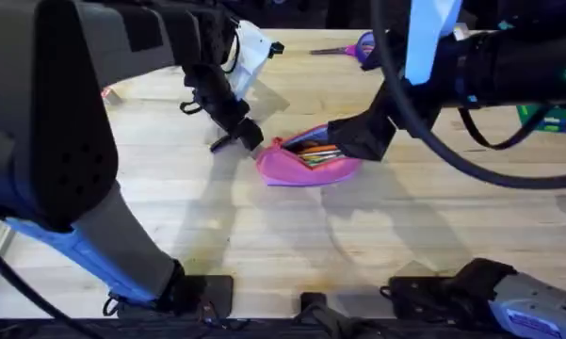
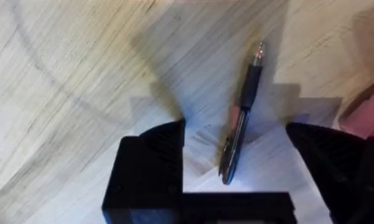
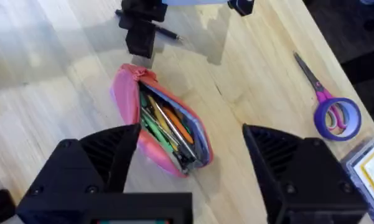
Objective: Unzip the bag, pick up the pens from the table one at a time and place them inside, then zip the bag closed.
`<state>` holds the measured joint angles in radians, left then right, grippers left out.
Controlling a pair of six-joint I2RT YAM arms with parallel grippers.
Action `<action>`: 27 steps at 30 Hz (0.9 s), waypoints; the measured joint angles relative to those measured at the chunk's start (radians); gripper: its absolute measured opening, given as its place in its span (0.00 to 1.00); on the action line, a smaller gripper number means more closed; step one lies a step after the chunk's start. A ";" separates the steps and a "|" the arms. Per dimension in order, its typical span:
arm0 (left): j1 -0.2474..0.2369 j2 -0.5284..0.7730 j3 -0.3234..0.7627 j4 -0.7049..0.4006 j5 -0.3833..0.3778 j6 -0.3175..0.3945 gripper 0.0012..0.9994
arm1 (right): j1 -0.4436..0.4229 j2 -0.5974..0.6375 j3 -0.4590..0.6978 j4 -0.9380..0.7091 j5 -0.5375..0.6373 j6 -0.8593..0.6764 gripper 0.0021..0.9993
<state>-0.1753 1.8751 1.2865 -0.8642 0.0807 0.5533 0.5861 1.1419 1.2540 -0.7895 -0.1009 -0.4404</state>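
**Last pen under the left tool, pouch standing open**

From above, the pink bag (image 1: 306,160) lay near the middle of the wooden bench (image 1: 264,245), its zip undone and several orange pens (image 1: 313,149) visible inside. The left tool (image 1: 234,137) was down at the bench just beside the bag's end, while the right tool (image 1: 365,137) hovered well above the bag's other end, not touching it. Purple-handled scissors (image 1: 353,47) lay well apart at the far edge.

The left wrist camera showed that tool's fingers (image 2: 146,165) spread wide, straddling a dark pen (image 2: 239,115) with a reddish band; the pen lay flat on the bench between them, not yet pinched. It sat closer to one finger than the other, so I judged a close might roll or skew it and let it slip out. A corner of pink fabric showed nearby.

From the right wrist camera, that tool's fingers (image 3: 102,165) were also apart and empty, hovering over the open bag (image 3: 162,127) with its blue lining and packed pens. If the mouth sagged shut, the next pen could catch on the rim. The bench was pale, grained and dry-looking, with a tape roll (image 3: 339,118) beside the scissors (image 3: 314,78).
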 joint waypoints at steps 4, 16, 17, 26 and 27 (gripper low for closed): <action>0.000 0.002 0.003 -0.002 -0.002 0.000 0.94 | 0.000 0.000 0.000 0.000 0.000 0.000 1.00; 0.001 0.002 0.006 0.004 -0.021 0.006 0.05 | 0.000 0.000 0.000 0.000 0.000 0.000 1.00; 0.001 0.002 0.008 0.002 -0.022 0.006 0.05 | 0.000 0.000 0.000 0.000 0.000 0.000 1.00; 0.000 0.037 0.122 -0.070 -0.021 0.006 0.04 | 0.000 -0.083 0.000 0.000 0.000 0.000 1.00; -0.001 0.038 0.149 -0.087 -0.021 0.006 0.04 | 0.000 -0.099 0.000 0.000 0.000 0.000 1.00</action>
<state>-0.1762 1.9133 1.4360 -0.9509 0.0593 0.5598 0.5861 1.0430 1.2541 -0.7895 -0.1009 -0.4400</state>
